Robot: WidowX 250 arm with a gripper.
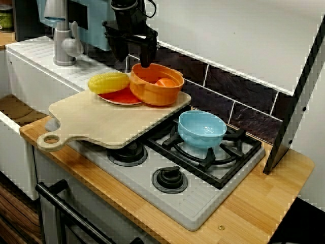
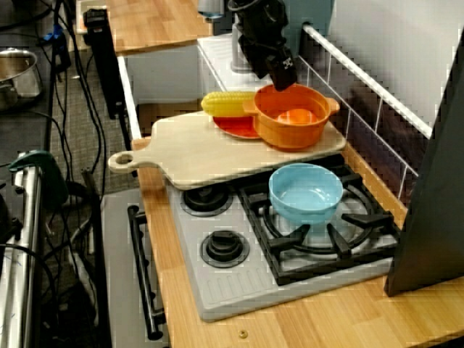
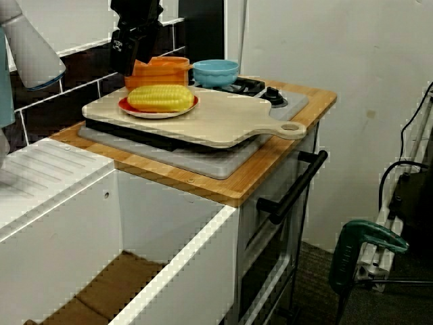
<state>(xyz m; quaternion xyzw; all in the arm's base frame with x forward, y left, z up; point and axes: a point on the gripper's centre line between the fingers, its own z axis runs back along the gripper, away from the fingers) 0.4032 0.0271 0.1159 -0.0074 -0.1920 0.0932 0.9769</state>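
claw [image 1: 145, 63] at the back rim of the orange pot [image 1: 152, 95], pot body just below and in front. loose, not clenched.

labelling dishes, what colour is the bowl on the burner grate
Light blue; the bowl shows best from the front.

Two round vessels: one orange two-handled plastic pot [image 1: 152, 95] and one light-blue plastic bowl [image 1: 202, 130]. One yellow corn cob [image 1: 108, 82], one red round plate [image 1: 122, 97], one pale wooden cutting board [image 1: 101, 122], one grey toy stove [image 1: 203, 201], one wooden desk [image 1: 269, 198].
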